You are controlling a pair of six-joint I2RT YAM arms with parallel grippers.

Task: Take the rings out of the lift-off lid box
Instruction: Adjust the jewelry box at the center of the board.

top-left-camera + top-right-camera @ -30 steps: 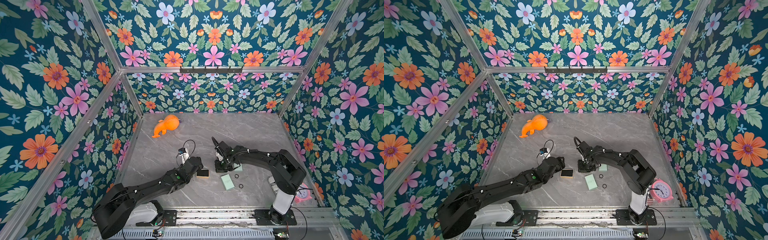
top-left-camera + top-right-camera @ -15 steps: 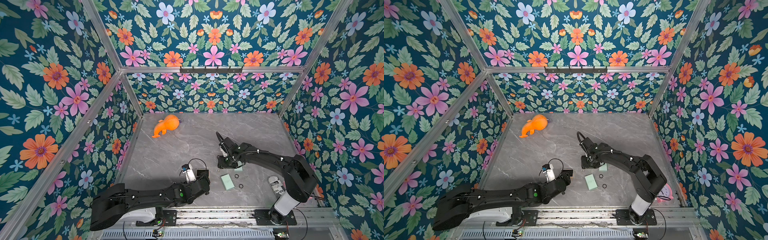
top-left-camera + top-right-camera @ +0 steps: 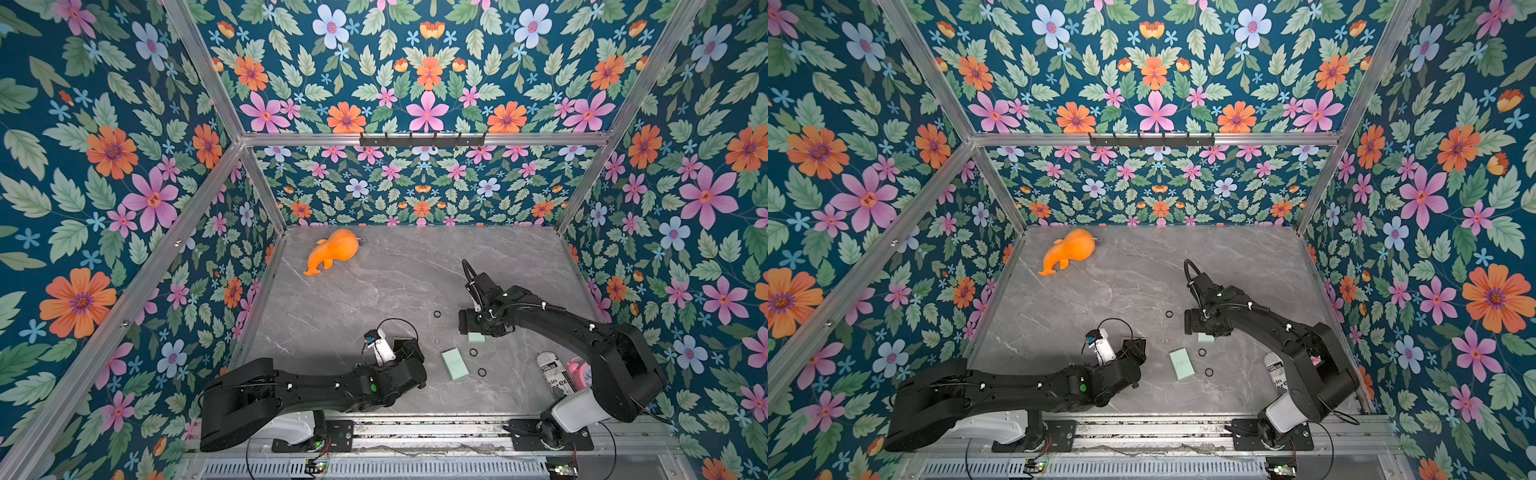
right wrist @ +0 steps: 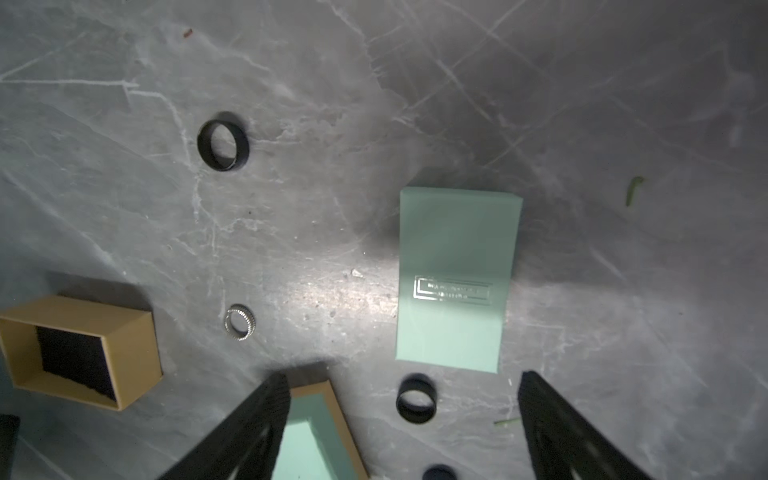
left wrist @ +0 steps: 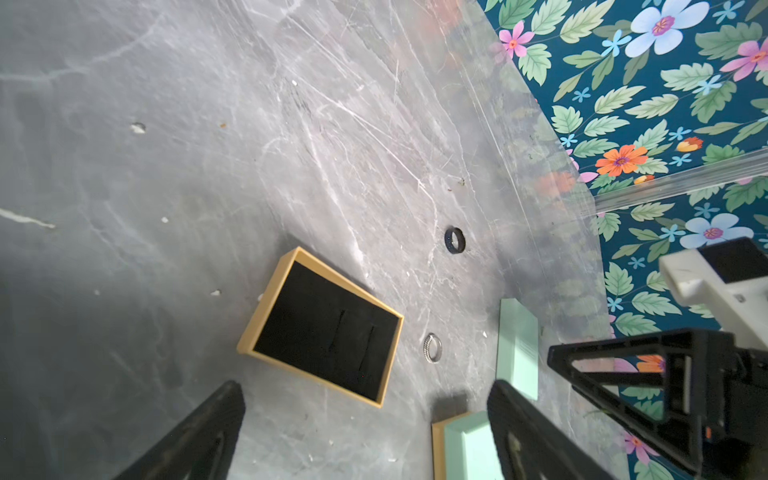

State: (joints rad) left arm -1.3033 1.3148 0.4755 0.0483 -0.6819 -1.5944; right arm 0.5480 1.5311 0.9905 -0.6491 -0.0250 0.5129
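Note:
Three black rings lie on the grey table: one point(image 3: 437, 314) point(image 4: 223, 145) toward the back, two point(image 3: 473, 352) point(image 3: 482, 372) beside a mint box part point(image 3: 455, 363) with a tan rim. A silver ring point(image 5: 432, 348) lies between them and the tan tray point(image 5: 320, 328), whose black foam slots hold nothing. The mint lid point(image 4: 453, 278) with a silver logo lies flat. My left gripper point(image 5: 365, 432) is open just short of the tray. My right gripper point(image 4: 402, 384) hangs open above a black ring point(image 4: 416, 399), holding nothing.
An orange plush toy point(image 3: 332, 251) lies at the back left. A printed can point(image 3: 552, 374) and a pink clock point(image 3: 579, 370) sit at the front right, partly behind my right arm. Floral walls close in three sides.
My right gripper has gone from shut to open and shifted right; a black ring now lies where its tip was. My left arm has pulled back toward the front edge and opened wider.

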